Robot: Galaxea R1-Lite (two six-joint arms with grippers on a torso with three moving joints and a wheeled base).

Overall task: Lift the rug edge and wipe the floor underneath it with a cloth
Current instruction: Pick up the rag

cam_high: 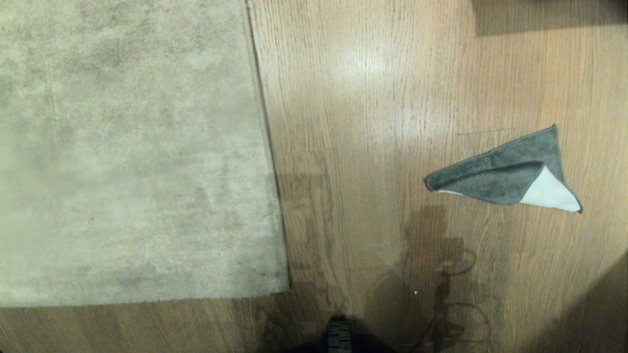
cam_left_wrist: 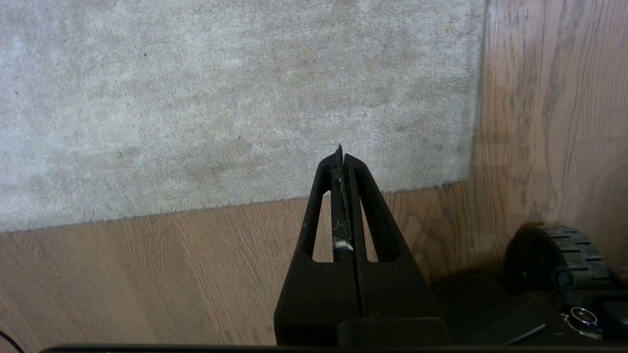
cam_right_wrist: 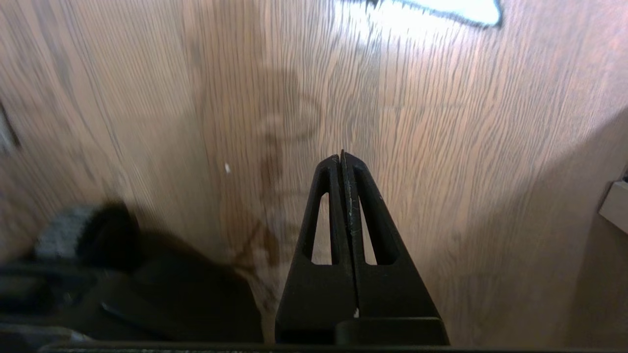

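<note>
Nothing lifted or wiped yet; both grippers' jaws are pressed together, empty.
Left gripper point(cam_left_wrist: 342, 154) may pinch pile and slip off the flat rug edge point(cam_high: 267, 147), upper centre; cloth point(cam_high: 510, 176) lies far right on the floor point(cam_high: 373, 122).

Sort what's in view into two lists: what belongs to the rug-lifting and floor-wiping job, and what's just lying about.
For the job:
- rug edge, lying flat
- floor, wood planks
- cloth, folded on the floor right of the rug
- left gripper, shut, empty
- right gripper, shut, empty

Just there:
- base wheel
- white speck on the floor
</note>
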